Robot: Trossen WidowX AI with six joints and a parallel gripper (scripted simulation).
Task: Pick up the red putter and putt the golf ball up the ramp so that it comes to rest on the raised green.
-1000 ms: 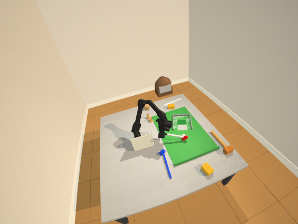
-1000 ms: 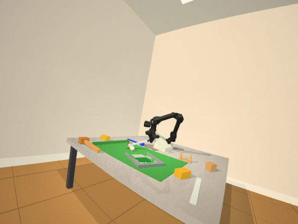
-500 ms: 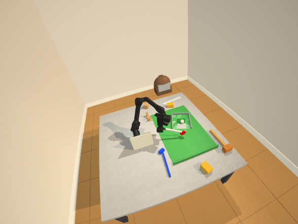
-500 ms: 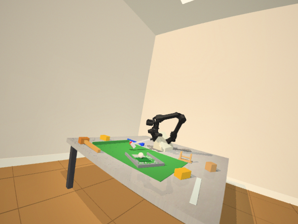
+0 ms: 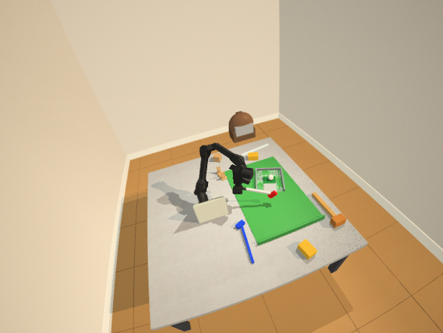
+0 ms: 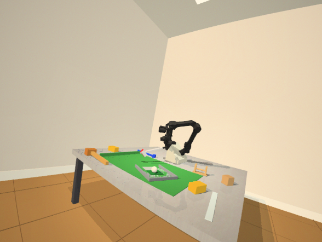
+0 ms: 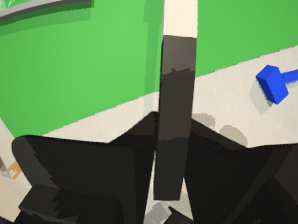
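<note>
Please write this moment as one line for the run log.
pincer: shut on red putter | putter: lifted over green mat | golf ball: on raised green | blue putter: on table, untouched

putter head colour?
Red head on the putter, shaft white; clearest in the top view.

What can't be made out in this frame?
- Wrist: the red putter's head, cut off by the top edge; gripper pads' contact, lost in dark housing.
- Exterior: putter grip, hidden by the gripper.
- Top: whether the golf ball touches the raised green's wall, too small.
</note>
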